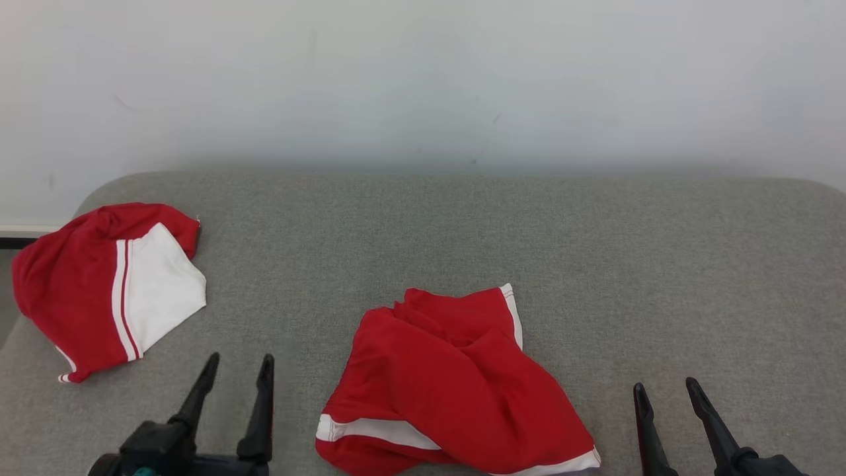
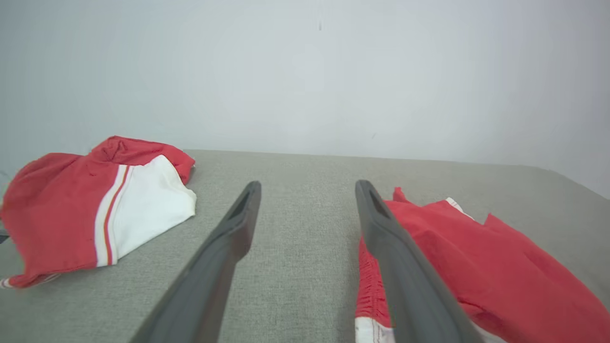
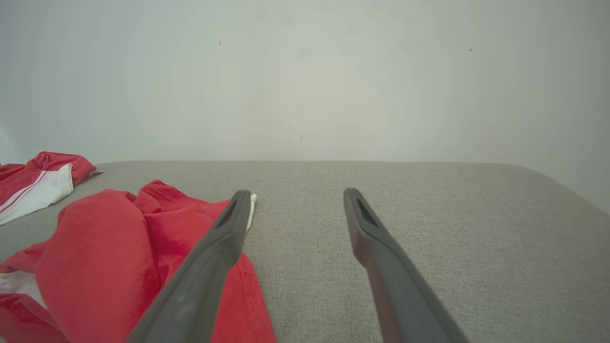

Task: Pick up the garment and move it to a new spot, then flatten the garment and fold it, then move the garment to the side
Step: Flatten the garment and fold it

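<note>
Garment [image 1: 456, 390], near hem beyond frame edge

The two dark fingers of the left gripper [image 2: 308, 186] are being held wide apart above a grey woven surface [image 2: 305, 267], and nothing is being gripped between them. A crumpled red garment [image 2: 476, 257] with white trim is being partly hidden by the finger on the view's right. A red-and-white garment [image 2: 71, 214] is being shown well apart at the view's left, and both are being backed by a pale wall [image 2: 305, 71].
</note>
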`<state>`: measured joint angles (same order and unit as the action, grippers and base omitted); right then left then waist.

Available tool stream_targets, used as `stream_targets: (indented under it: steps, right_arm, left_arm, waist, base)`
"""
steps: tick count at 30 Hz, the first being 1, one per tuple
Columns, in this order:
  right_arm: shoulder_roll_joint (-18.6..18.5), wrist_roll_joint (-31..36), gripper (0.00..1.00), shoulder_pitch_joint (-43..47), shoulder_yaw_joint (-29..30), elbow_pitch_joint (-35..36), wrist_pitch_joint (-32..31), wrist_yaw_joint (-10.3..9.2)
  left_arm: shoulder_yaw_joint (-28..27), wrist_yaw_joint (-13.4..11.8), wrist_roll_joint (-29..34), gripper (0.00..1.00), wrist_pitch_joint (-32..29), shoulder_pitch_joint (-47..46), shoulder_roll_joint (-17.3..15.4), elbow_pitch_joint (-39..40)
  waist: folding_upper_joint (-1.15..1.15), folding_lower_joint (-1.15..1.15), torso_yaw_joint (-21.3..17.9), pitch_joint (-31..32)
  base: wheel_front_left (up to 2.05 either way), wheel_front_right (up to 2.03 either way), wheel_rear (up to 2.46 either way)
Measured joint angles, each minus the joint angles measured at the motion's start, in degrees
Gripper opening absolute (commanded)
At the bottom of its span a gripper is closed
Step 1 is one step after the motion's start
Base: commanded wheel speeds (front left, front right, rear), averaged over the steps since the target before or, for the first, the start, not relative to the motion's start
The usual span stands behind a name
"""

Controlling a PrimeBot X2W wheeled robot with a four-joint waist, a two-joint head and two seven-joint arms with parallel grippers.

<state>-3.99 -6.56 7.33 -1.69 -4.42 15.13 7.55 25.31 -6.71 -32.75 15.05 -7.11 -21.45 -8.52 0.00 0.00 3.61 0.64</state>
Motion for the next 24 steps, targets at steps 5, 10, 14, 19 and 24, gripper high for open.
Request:
stream_targets:
  steps: [5,10,14,19,24]
  right_arm:
    - [-0.15,-0.33,1.0,0.01,0.15,-0.08,-0.01,0.0]
    - [-0.34,-0.49,1.0,0.68,1.22,-0.35,0.0,0.0]
    - [-0.37,-0.75,1.0,1.43,1.66,-1.36,0.0,0.0]
    - [-0.41,-0.92,1.0,1.62,1.62,-2.57,-0.01,0.0]
    - [-1.81,-1.53,1.0,0.87,-0.7,-6.26,-0.54,0.0]
  left_arm:
    - [-7.48,-0.43,5.15,1.0,0.0,4.25,1.59,5.22]
    - [-13.36,1.08,8.64,1.0,0.0,8.1,4.13,7.89]
    - [-16.52,2.99,10.71,1.0,0.0,10.57,6.3,8.5]
    - [-18.55,4.83,13.06,1.0,0.0,12.41,8.42,8.15]
    - [-20.54,7.67,15.7,1.0,0.0,12.78,10.78,7.39]
  waist:
    - [0.0,0.0,-0.13,0.51]
    - [0.0,0.0,-0.54,0.81]
    - [0.0,0.0,-0.58,0.85]
    - [0.0,0.0,-0.52,0.8]
    - [0.0,0.01,-0.05,0.72]
  base:
    - [0.0,0.0,0.0]
    - [0.0,0.0,0.0]
    - [0.0,0.0,0.0]
    - [0.0,0.0,0.0]
    - [0.0,0.0,0.0]
